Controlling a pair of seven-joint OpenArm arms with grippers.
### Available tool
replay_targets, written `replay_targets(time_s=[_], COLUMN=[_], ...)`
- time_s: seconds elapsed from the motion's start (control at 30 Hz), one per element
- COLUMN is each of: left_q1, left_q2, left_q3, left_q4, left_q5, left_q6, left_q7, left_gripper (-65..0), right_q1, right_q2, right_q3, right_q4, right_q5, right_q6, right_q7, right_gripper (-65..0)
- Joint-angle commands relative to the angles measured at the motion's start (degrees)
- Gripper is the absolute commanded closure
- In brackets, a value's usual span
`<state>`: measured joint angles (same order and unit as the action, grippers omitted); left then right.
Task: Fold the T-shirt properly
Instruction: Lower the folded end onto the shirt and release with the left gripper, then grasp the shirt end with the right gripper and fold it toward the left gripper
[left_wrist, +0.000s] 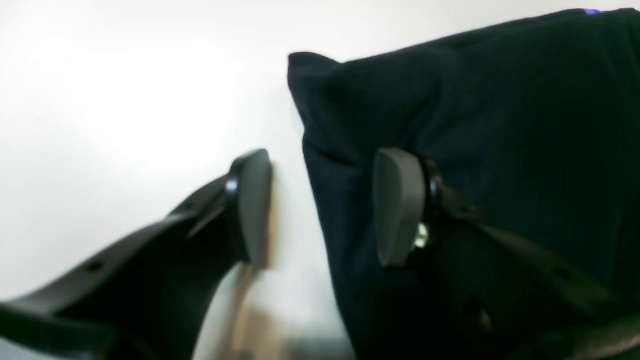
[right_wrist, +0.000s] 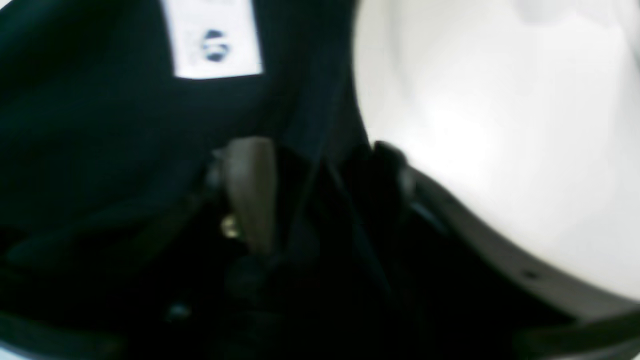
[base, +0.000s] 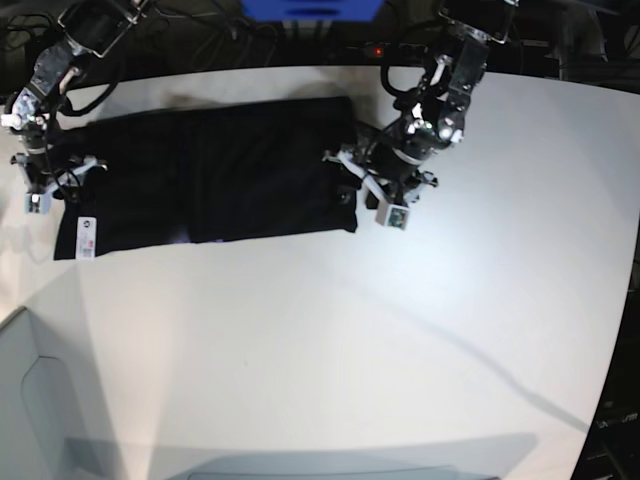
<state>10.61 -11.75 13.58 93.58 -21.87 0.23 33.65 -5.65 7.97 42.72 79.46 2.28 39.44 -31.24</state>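
The T-shirt (base: 205, 175) is lying folded into a long strip on the white table (base: 400, 330). The left gripper (left_wrist: 320, 205) is standing open, straddling one end's edge. The right gripper (right_wrist: 320, 200) is sitting around cloth beside the label (right_wrist: 212, 40); blur is hiding its grip, cannot tell.

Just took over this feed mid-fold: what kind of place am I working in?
Probably a robotics lab bench, not a home: a plain white table carries only the black T-shirt, two robot arms stand at its far edge, and cables lie tangled behind them.
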Motion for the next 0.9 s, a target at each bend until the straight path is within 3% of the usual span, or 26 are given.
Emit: replay_targets(time_s=[0.0, 0.2, 0.33, 0.53, 0.87], left_q1=[-0.5, -0.5, -0.5, -0.5, -0.5], left_q2=[-0.3, -0.3, -0.3, -0.3, 0.2], left_q3=[-0.2, -0.3, -0.3, -0.3, -0.3], left_q4=[0.8, 0.8, 0.8, 1.3, 0.8], left_q5=[-0.1, -0.1, -0.1, -0.2, -0.1], left_q6=[0.0, 0.0, 0.1, 0.1, 0.1], left_q7=[-0.9, -1.0, -1.1, -1.1, -1.1], left_gripper=[-32.5, -32.5, -32.5, -32.5, -32.5], right_q1=[-1.0, -2.4, -2.4, -3.7, -6.6], right_q2=[-0.1, 0.1, 1.2, 0.3, -9.0], right_q3=[-1.3, -3.6, -3.4, -3.3, -4.1], right_q4=[-0.5, -0.1, 2.5, 16.0, 35.2], right_q5=[-3.3, -3.3, -3.3, -3.1, -3.1], right_q6=[0.6, 0.6, 0.6, 0.6, 0.6], right_q7=[-4.9, -4.9, -4.9, -5.4, -5.4], right_gripper=[-20.6, 0.0, 0.0, 0.0, 0.0])
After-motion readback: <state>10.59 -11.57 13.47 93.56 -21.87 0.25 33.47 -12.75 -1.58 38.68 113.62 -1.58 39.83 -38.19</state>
